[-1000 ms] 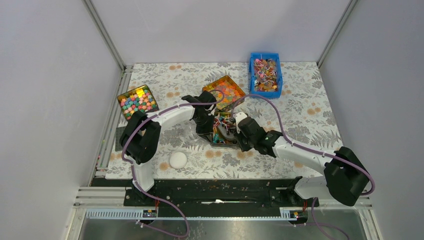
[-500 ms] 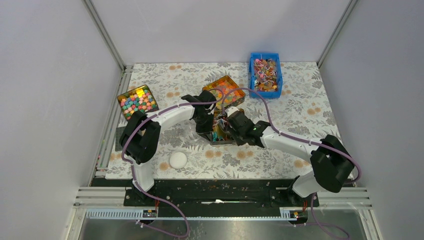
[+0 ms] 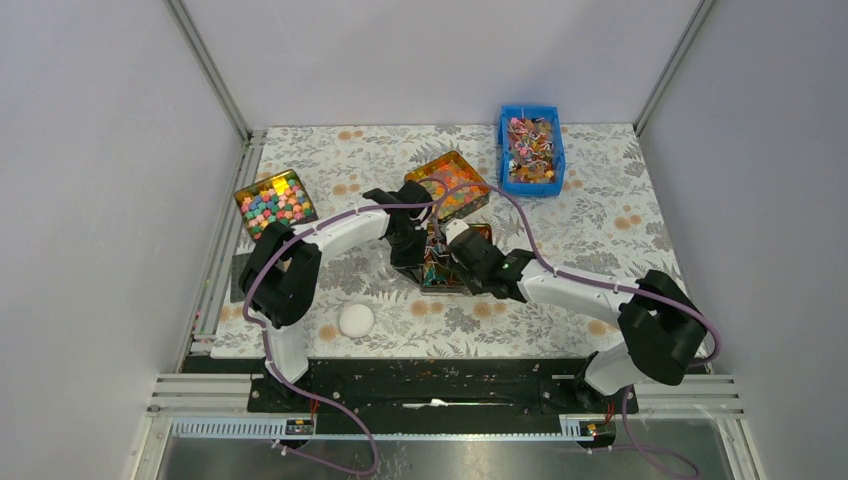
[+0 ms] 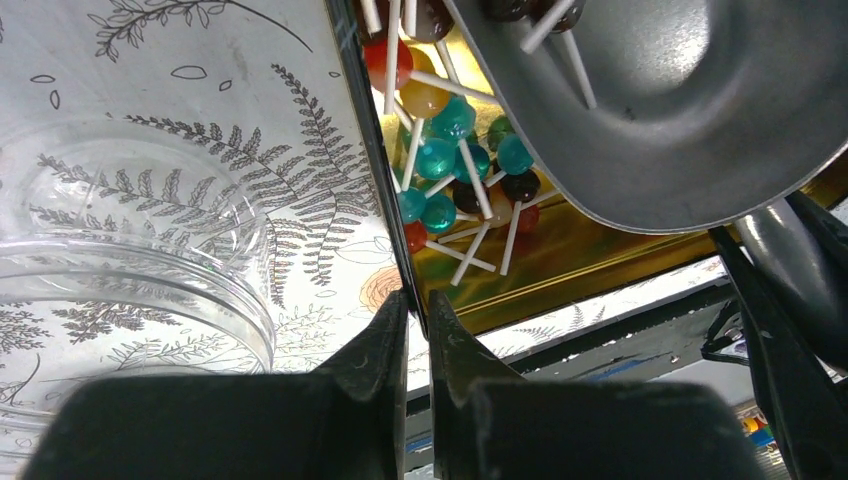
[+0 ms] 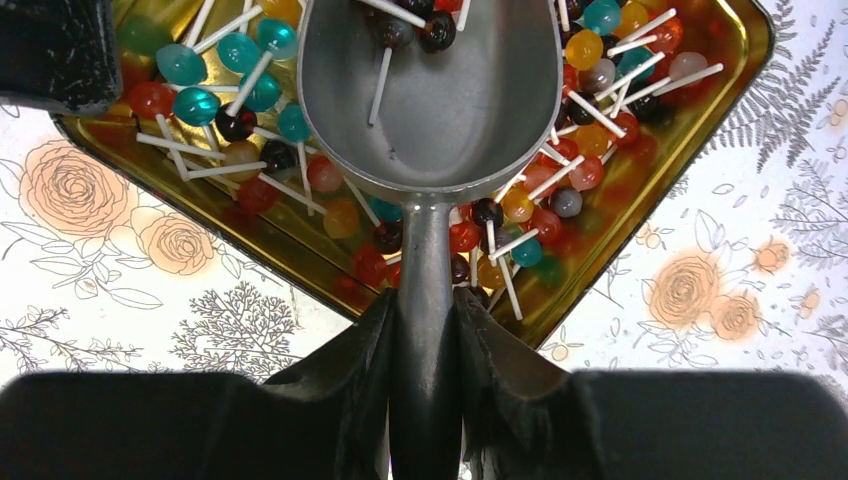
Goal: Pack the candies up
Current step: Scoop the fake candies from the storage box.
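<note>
Left arm: in the top view we see it arc from its base up and to the right, wrist bent down at the table's middle. The left gripper has its fingers nearly together, pinching the thin dark rim of the gold tin.

Right arm: elbow out at the right, forearm stretched left and low across the table to the same tin. The right gripper is clamped on the handle of a metal scoop, one finger on either side. The scoop's bowl hangs over the tin.

The candies are small round sweets on thin white sticks, red, teal, orange and dark. Most lie in the gold tin under and around the scoop, and a few sit in the bowl. More of them fill the blue bin at the far right of the table.

Hard to make out:
- The scoop's front lip is cut off at the top of the right wrist view, so we cannot count its load.
- From above, both grippers and a cable cover most of the tin, and we cannot tell whether it lies flat.
- A clear plastic container beside the tin is cut off at the left edge of the left wrist view
</note>
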You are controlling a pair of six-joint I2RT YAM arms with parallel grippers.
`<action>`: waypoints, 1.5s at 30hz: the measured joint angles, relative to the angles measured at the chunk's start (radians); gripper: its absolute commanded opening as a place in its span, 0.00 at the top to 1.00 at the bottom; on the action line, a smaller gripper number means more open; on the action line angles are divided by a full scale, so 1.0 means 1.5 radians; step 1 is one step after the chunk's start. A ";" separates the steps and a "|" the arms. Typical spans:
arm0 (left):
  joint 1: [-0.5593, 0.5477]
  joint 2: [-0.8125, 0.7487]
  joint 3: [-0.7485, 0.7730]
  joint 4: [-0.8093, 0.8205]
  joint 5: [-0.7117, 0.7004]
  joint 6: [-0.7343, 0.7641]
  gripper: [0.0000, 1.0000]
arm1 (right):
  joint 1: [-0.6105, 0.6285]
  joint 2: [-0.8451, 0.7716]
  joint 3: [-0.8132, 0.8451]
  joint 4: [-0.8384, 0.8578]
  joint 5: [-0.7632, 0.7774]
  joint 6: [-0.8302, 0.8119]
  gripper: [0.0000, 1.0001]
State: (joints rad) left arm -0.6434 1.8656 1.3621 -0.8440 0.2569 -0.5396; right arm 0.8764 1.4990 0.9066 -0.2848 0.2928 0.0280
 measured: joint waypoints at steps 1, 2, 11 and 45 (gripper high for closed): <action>0.000 0.000 0.000 -0.001 0.000 0.001 1.00 | 0.000 -0.004 -0.013 0.015 -0.004 -0.002 1.00; 0.000 0.000 0.000 -0.002 0.000 0.001 1.00 | 0.000 -0.010 -0.024 0.028 -0.006 -0.003 1.00; 0.000 0.000 0.000 -0.010 0.005 0.000 0.98 | 0.000 -0.070 -0.115 0.113 -0.017 -0.027 1.00; 0.049 -0.159 -0.003 0.036 0.054 -0.017 0.65 | 0.000 -0.301 -0.292 0.218 -0.015 -0.024 1.00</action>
State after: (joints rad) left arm -0.5705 1.6276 1.3571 -0.7898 0.3378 -0.5648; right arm 0.8764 1.0481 0.4690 0.0425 0.2699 -0.0082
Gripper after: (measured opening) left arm 0.349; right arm 0.305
